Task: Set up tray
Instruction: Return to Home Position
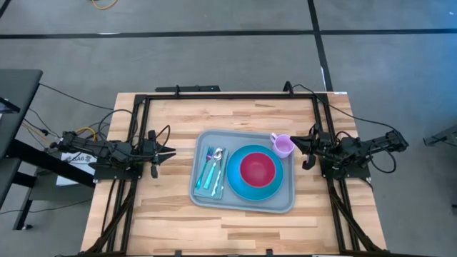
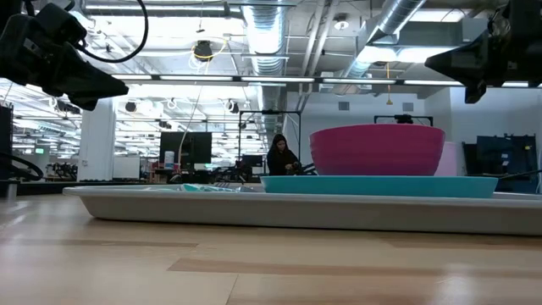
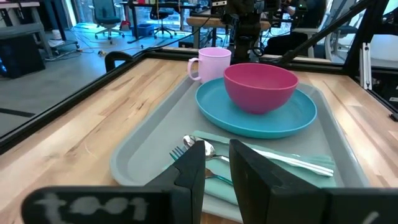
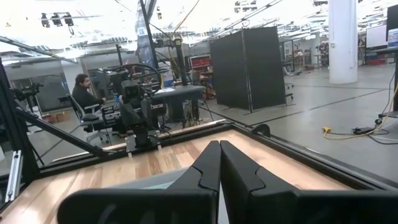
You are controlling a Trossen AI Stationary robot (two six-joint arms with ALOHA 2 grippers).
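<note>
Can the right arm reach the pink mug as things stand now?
Probably yes. The right gripper hangs just beside the pink mug, which stands in the corner of the tray nearest that arm, and nothing stands between them. Its fingers are shut, so they must open first.

Premises: a large open-plan robotics laboratory of industrial build. Evidence: exposed silver ventilation ducts (image 2: 262, 34) and strip lighting run under an unfinished ceiling. The floor (image 1: 214, 64) is bare grey concrete marked with dark lines. A wooden bench (image 1: 171, 214) sits in a black metal frame (image 1: 228, 96), with cabled robot arms (image 1: 107, 151) at either side. Beyond it stand monitors (image 2: 188, 146), office chairs (image 3: 106, 11), a black partition (image 4: 249, 68), a white column (image 4: 344, 40) and a seated person (image 4: 84, 93).
</note>
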